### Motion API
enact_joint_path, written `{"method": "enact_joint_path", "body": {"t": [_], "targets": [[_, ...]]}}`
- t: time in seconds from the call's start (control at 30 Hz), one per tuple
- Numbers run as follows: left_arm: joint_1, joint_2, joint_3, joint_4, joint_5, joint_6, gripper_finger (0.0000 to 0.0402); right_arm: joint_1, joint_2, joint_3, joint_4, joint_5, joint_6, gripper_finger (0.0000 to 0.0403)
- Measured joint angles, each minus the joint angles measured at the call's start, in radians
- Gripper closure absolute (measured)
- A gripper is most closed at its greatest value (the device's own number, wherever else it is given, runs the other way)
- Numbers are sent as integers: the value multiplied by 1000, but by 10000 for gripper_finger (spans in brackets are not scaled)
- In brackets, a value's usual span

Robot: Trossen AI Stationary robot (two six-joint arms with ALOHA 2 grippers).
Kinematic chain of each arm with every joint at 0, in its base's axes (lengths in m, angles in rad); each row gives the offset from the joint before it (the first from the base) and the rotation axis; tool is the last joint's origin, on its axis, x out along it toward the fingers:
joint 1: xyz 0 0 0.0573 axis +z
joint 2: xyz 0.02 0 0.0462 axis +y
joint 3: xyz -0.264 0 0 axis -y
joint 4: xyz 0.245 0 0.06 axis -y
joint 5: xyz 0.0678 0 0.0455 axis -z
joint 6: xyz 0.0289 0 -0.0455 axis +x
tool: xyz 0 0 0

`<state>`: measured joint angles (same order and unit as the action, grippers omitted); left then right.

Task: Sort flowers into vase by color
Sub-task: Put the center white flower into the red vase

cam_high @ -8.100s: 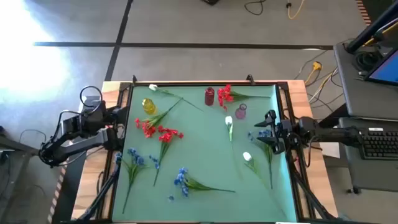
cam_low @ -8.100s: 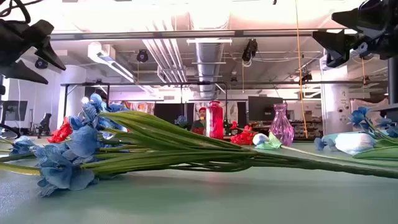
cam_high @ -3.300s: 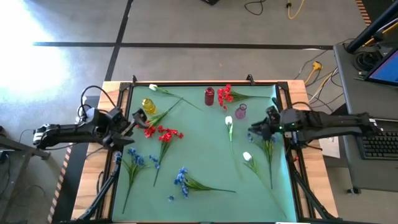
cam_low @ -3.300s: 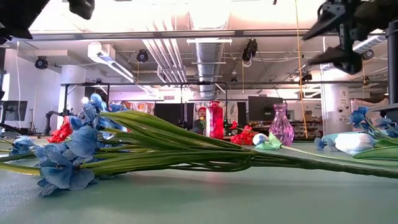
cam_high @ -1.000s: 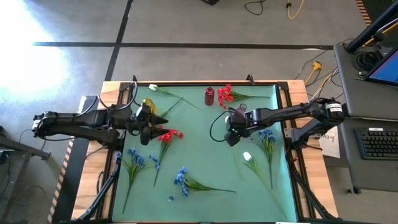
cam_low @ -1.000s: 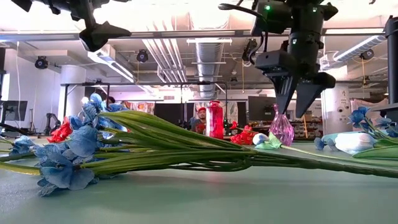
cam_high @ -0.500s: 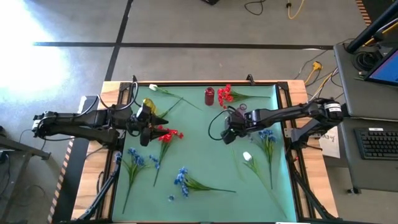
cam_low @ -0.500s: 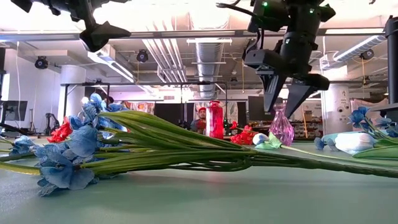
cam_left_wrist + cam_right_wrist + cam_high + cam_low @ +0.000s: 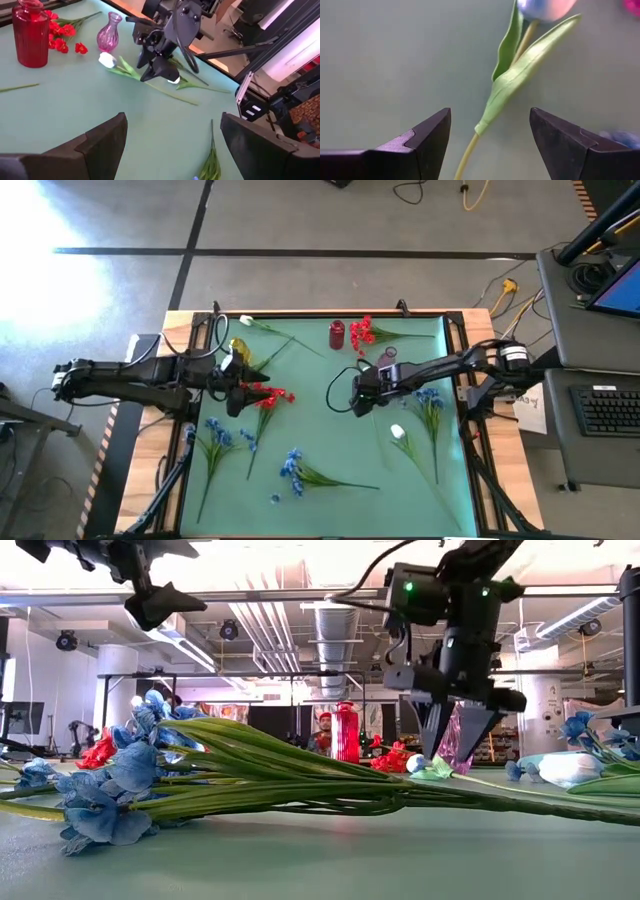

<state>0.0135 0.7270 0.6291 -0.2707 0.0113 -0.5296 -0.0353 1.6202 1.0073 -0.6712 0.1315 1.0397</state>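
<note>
The jaws of the right gripper (image 9: 456, 740) are seen spread apart and empty, pointed down just above a white tulip (image 9: 512, 75) whose stem and leaf are framed between the two fingers (image 9: 427, 137) in the right wrist view. The tulip is laid flat on the green tabletop (image 9: 330, 430), with the pink vase (image 9: 456, 745) standing right behind the gripper in the low view and the red vase (image 9: 337, 335) set farther back. A second white tulip (image 9: 397, 433) is found nearer the front of the tabletop on the right, beside a blue spray (image 9: 432, 400).

The jaws of the left gripper (image 9: 238, 385) are likewise held wide and empty, raised above the red flowers (image 9: 262, 395) at the left centre, close to the yellow vase (image 9: 239, 350). More red blooms (image 9: 362, 333) are seen by the red vase, a further white flower (image 9: 247, 321) at the back left edge, and blue sprays (image 9: 215, 435) (image 9: 292, 468) along the front.
</note>
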Motion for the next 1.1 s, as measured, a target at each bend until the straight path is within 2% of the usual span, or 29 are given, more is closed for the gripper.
{"method": "enact_joint_path", "body": {"t": [0.13,0.23,0.6,0.73,1.1], "targets": [[0,5,-3,-2,0,-6,93,0,39,0,6,0,-1,148],[0,9,-3,-2,0,-6,93,0,61,0,8,0,-2,173],[0,35,-3,1,0,-14,93,0,83,3,29,0,-3,336],[0,48,-3,1,0,-14,93,0,82,2,37,-1,-3,380],[0,73,-3,7,0,-7,93,5,7,34,123,-30,-68,384]]}}
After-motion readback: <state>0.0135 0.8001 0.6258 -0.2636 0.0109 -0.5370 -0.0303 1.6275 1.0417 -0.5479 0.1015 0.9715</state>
